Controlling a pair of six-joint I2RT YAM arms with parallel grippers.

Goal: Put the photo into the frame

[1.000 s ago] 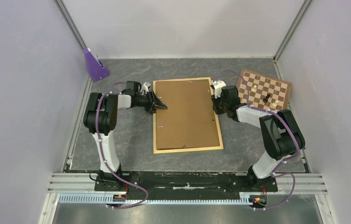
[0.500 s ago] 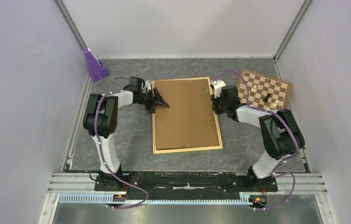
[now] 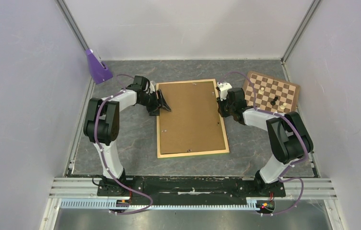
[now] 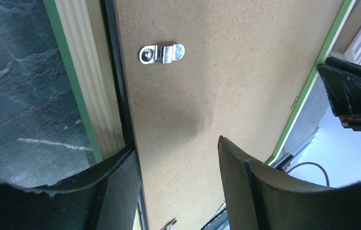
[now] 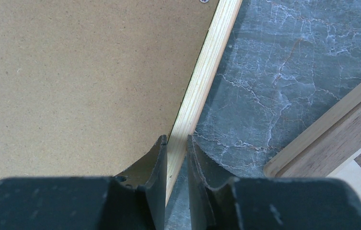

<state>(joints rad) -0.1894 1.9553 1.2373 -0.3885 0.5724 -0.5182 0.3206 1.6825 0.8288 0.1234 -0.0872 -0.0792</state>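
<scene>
Frame (image 3: 192, 154), a large thin-railed rectangle of pale natural wood with a green outer edge, lies back face up on the dark grey marbled tabletop (image 3: 135, 139), between the two arms. A plain brown hardboard panel (image 3: 190, 117) sits inside its rails and covers the opening. The photo shows in no view; whether it lies under the panel cannot be told.

Left claw (image 4: 176, 148): wide, holding nothing, poised at the left rail. One finger is over the seam between rail and panel, the other over the panel. A small silver metal turn clip (image 4: 161, 53) lies just ahead of it, its tab pointing inward over the panel, not across the rail.

Right claw (image 5: 176, 140): narrow, pinching the right rail between its fingers.

Hazards:
- The clip is judged unlocked. Any lift or tilt by the right claw may let the panel slide out.
- The pinch sits on a thin rail. A sideways pull may slip it off or skew the frame.
- A left finger dropping into the seam may pry the panel up.
- A brown-and-cream chessboard (image 3: 272, 91) with pieces lies near the right arm. A wide swing may knock it
</scene>
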